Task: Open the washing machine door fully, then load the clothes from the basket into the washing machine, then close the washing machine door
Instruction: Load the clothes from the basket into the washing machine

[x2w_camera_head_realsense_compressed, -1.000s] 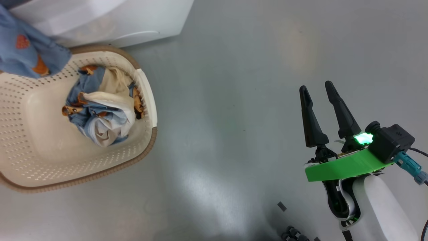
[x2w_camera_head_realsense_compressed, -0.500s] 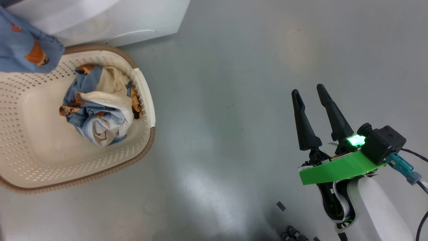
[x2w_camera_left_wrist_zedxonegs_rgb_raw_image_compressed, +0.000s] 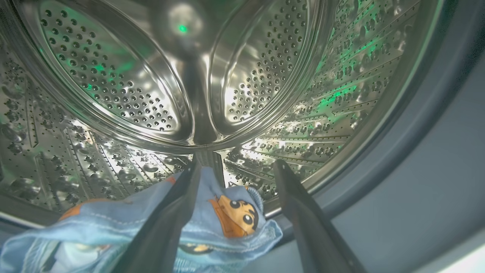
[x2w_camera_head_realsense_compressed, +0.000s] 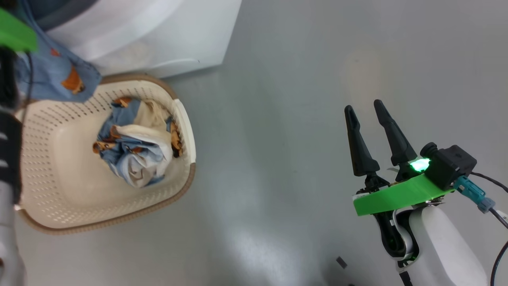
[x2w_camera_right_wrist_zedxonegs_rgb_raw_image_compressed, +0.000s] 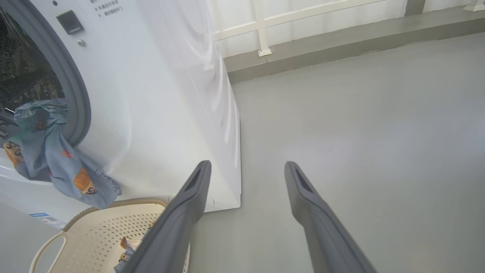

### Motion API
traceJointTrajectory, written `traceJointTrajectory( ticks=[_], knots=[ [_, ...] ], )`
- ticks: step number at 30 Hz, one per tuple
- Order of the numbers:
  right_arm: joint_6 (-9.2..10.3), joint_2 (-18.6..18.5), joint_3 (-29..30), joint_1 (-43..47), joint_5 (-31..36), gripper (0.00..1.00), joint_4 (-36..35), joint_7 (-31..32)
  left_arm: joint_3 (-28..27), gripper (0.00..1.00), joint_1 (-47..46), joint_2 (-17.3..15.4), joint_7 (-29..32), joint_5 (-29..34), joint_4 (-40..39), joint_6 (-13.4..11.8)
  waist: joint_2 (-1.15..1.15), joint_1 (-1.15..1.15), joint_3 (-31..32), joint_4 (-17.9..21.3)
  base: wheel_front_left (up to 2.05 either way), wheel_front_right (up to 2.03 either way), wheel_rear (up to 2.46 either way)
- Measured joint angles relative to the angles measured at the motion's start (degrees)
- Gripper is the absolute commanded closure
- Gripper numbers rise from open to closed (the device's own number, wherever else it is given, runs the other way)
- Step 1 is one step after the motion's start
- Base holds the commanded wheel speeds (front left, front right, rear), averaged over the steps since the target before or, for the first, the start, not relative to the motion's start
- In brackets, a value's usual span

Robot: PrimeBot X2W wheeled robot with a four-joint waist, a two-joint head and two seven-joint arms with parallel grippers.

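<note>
Left gripper (x2w_camera_left_wrist_zedxonegs_rgb_raw_image_compressed: 238, 165) has its two fingers spread wide apart at the mouth of the washing machine (x2w_camera_right_wrist_zedxonegs_rgb_raw_image_compressed: 159, 94), pointing into the shiny drum (x2w_camera_left_wrist_zedxonegs_rgb_raw_image_compressed: 113, 76). It pinches nothing. One blue cloth (x2w_camera_left_wrist_zedxonegs_rgb_raw_image_compressed: 231, 222) with little orange animals lies just under the fingers and touches one of them. Part of it rests on the edge of the opening. A big part hangs out over the grey ring (x2w_camera_right_wrist_zedxonegs_rgb_raw_image_compressed: 81, 110) and down the front, above the basket (x2w_camera_head_realsense_compressed: 119, 224). Right gripper (x2w_camera_head_realsense_compressed: 363, 108) is spread open too and holds nothing. It hovers over the bare floor (x2w_camera_head_realsense_compressed: 278, 119), well away from the basket.

The machine's mouth is open, so I think the door step is done. Loading looks only just begun. The blue cloth needs a push deeper in, or it may slip out. A pile of clothes (x2w_camera_head_realsense_compressed: 135, 157), blue, white and cream, sits in the basket and must go in as well. Closing the door comes last.
</note>
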State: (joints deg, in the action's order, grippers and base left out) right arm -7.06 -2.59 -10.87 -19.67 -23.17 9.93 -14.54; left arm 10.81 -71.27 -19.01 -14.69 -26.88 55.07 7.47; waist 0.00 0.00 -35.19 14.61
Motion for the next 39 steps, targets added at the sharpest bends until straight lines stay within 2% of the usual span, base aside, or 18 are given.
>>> traceJointTrajectory(
  ticks=[11, 18, 39],
  knots=[
    [0.0, 0.0, 0.4, -1.1, 0.0, 0.0, 3.0, 0.0, 1.3, 0.0, 13.3, 0.1, 0.0, -1.9, -11.5, 0.1, 0.0, 0.0, 6.4, -2.3, 0.0, 0.0, 0.0],
    [0.0, -0.1, 1.0, -1.0, 0.0, 0.0, 5.3, 0.0, -0.9, 0.0, 26.5, 0.4, 0.0, -1.8, -18.2, 0.1, 0.0, 0.0, 11.7, -4.2, 0.0, 0.0, 0.0],
    [0.0, -0.8, 2.2, 3.9, 0.3, 0.0, 8.6, 0.0, -8.1, 0.0, 53.1, 5.8, 0.0, 2.6, -31.5, 0.1, 0.0, 0.0, 26.4, -7.7, 0.0, 0.0, 0.0]
  ],
)
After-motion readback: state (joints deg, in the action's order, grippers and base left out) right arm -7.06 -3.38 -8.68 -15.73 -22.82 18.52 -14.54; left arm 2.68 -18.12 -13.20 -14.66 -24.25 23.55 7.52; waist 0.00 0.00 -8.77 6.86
